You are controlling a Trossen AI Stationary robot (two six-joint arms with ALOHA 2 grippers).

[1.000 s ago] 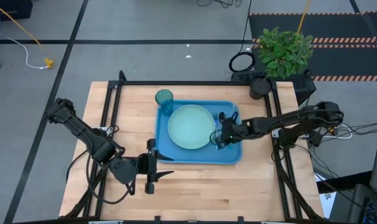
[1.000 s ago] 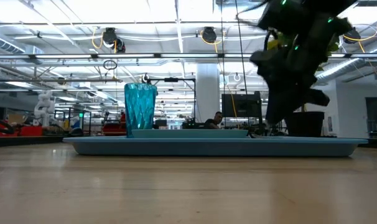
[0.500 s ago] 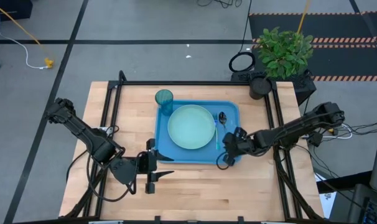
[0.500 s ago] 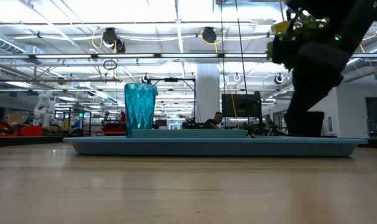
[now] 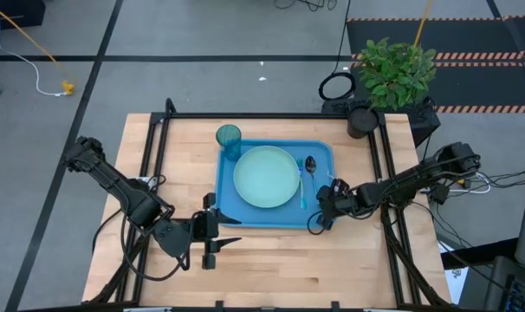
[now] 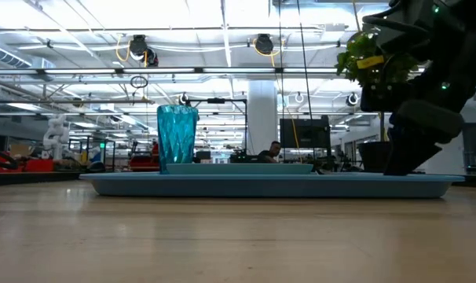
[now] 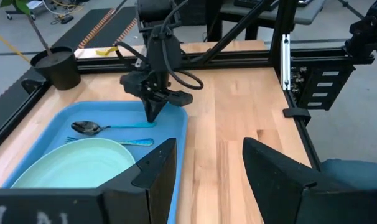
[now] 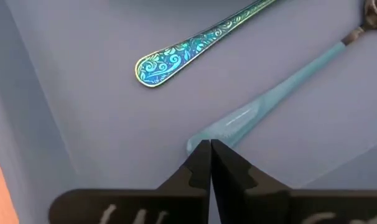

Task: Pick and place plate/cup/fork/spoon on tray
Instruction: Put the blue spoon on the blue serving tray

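Right gripper (image 5: 321, 214) is down at bright blue rectangular tray (image 5: 275, 217), fingers closed empty; snagging rim could jolt slim blue-handled spoon (image 5: 307, 173).

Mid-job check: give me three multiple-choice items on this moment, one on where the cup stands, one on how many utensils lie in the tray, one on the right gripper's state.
1. Where is the cup?
A. at a far corner of the tray
B. on the plate
C. on the bare table

2. How many utensils lie in the tray?
A. none
B. two
C. four

3. The right gripper is:
A. holding the fork
B. wide open
C. shut and empty

Answers:
1 A, the high view shows the cup at the tray's far corner, beside the plate.
2 B, the fork and the spoon lie beside the plate.
3 C, the right wrist view shows the fingertips together, holding nothing.
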